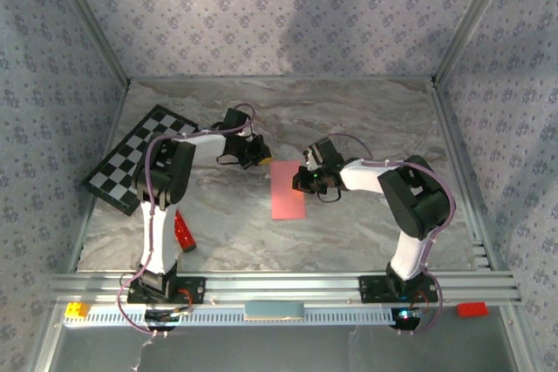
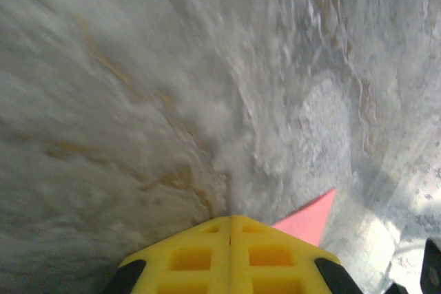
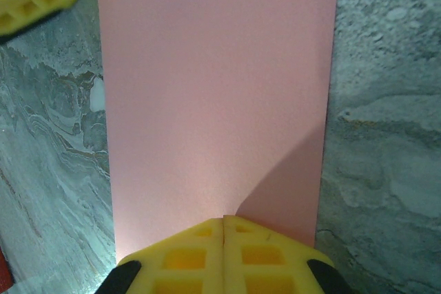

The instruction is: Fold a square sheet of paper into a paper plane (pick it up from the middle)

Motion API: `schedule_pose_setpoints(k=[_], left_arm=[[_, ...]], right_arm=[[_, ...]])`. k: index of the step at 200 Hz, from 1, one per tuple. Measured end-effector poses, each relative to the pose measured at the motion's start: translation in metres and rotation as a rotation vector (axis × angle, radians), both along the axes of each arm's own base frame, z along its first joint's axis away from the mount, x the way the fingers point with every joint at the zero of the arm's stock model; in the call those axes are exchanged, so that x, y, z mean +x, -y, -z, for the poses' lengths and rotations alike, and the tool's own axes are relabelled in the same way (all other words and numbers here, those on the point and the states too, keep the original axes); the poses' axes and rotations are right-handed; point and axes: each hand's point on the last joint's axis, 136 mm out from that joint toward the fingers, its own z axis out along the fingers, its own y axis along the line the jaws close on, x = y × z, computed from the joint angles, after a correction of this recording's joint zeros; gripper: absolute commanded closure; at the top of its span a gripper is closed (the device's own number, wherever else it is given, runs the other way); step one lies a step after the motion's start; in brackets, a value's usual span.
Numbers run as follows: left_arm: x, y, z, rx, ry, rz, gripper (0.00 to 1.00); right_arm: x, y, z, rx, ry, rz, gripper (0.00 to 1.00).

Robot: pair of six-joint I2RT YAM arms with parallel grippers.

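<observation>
The pink sheet of paper (image 1: 288,189) lies flat on the marble table as a tall rectangle, roughly twice as long as wide. In the right wrist view the sheet (image 3: 213,94) spans the middle, and my right gripper (image 3: 224,219) is shut with its tips over the sheet's near edge and nothing between them. My right gripper (image 1: 305,179) sits at the sheet's right side. My left gripper (image 1: 254,152) is shut just off the sheet's upper left corner. Its tips (image 2: 229,217) point at bare table, with a pink corner (image 2: 310,218) beside them. The paper plane is out of view.
A black-and-white checkerboard (image 1: 139,158) lies at the far left. A red glittery bar (image 1: 184,233) rests by the left arm's base. A yellow block (image 1: 77,309) and a red piece (image 1: 472,308) sit on the front rail. Patterned walls close three sides.
</observation>
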Motion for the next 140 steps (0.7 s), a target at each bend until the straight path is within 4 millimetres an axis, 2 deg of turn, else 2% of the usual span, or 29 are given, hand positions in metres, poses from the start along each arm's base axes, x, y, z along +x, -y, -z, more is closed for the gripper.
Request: schedule_pose_setpoints(k=[21,95,114,140], left_arm=[[0.008,-0.005,0.0,0.008,0.007,-0.019,0.98],[0.006,-0.009,-0.004,0.045,0.029,-0.004,0.92],[0.003,-0.01,-0.02,0.06,0.057,0.011,0.92],[-0.005,0.0,-0.055,0.015,0.126,0.05,0.92]], right_arm=[[0.0,0.0,0.0,0.0,0.0,0.0,1.0],[0.0,0.0,0.0,0.0,0.0,0.0,1.0],[0.0,0.0,0.0,0.0,0.0,0.0,1.0],[0.001,0.0,0.0,-0.001,-0.002,0.0,1.0]])
